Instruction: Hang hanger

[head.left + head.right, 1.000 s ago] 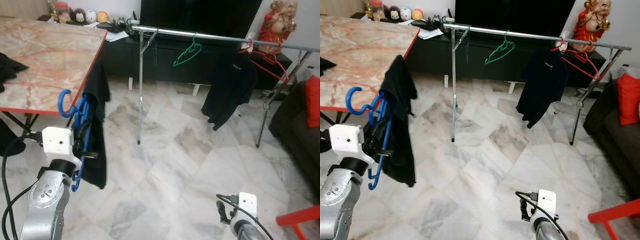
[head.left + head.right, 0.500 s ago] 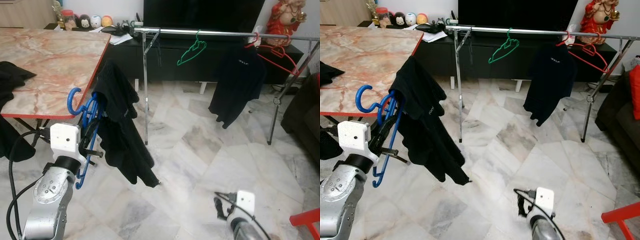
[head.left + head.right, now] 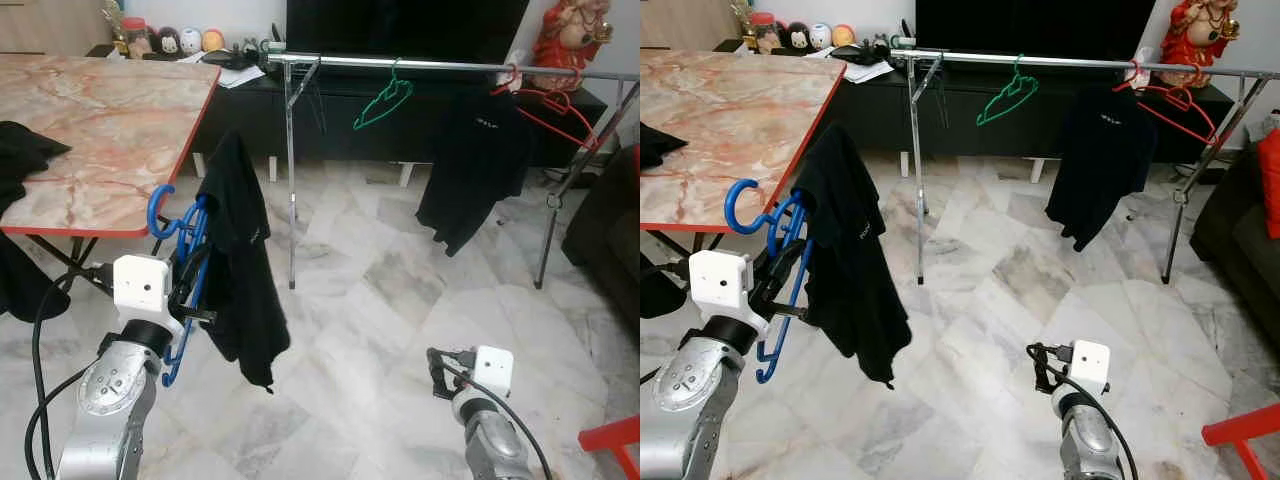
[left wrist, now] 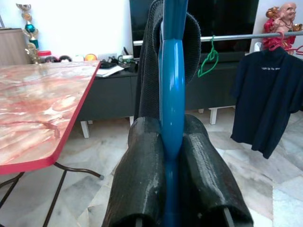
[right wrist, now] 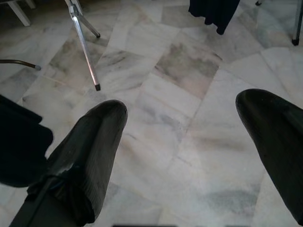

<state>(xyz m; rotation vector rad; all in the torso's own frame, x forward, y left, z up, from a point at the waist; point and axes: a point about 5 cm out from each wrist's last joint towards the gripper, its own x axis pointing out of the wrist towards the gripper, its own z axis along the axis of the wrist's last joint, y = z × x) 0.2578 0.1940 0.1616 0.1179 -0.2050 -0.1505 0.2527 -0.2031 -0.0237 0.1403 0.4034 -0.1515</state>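
My left gripper (image 3: 190, 285) is shut on a blue hanger (image 3: 186, 262) that carries a black garment (image 3: 240, 270), held up at the lower left beside the marble table. In the left wrist view the blue hanger (image 4: 171, 109) runs straight up between the two black fingers (image 4: 142, 184), with the garment draped over its top. A chrome clothes rail (image 3: 440, 68) spans the room ahead; on it hang a green hanger (image 3: 383, 103), a dark T-shirt (image 3: 470, 165) and a red hanger (image 3: 535, 105). My right gripper (image 5: 189, 156) hangs low over the floor, open and holding nothing.
A red-edged marble table (image 3: 90, 120) with black clothes on it stands on my left. Behind the rail are a dark TV cabinet (image 3: 330, 110) and a red figurine (image 3: 565, 35). A dark sofa (image 3: 610, 250) is at the right, and a red edge (image 3: 610, 440) shows at the bottom right.
The camera has shifted a little. The garment, swung out to the right half a second ago, now hangs back down close under the blue hanger.
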